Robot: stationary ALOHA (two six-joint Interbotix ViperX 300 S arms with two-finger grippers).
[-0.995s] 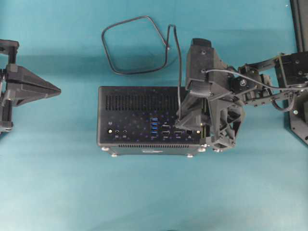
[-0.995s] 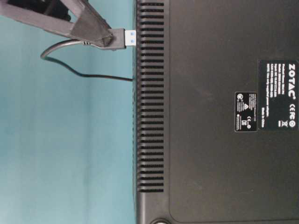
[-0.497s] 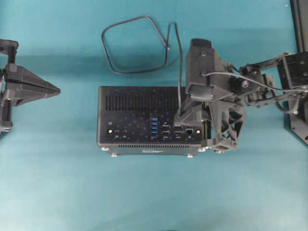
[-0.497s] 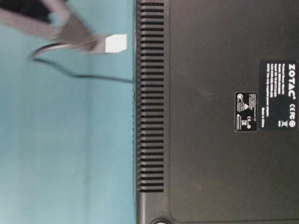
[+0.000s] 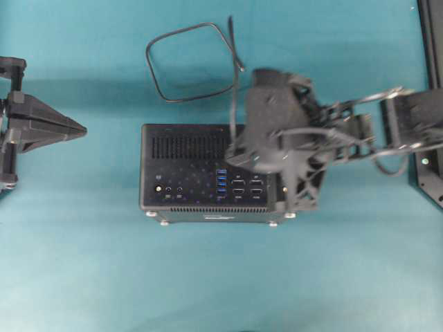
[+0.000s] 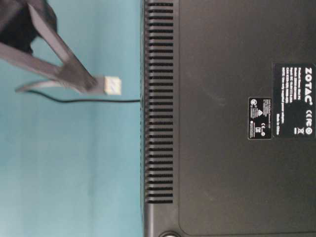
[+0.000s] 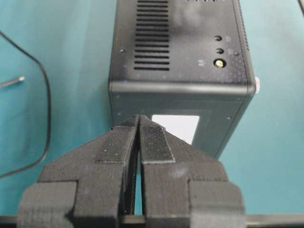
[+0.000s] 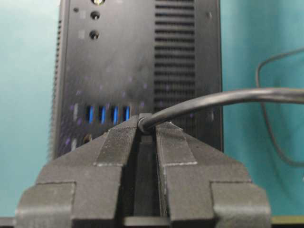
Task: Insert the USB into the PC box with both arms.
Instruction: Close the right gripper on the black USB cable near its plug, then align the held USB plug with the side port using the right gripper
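Your right pincer (image 8: 145, 130) gripped the USB (image 6: 112, 85) by its stiff plug, limp cable trailing; left pincer (image 7: 138, 124) sat closed, empty.

Evenly and softly lit, with a dim shadow band behind the computer box (image 5: 208, 173), motion blur over the right arm (image 5: 291, 145) above it, sharp elsewhere.
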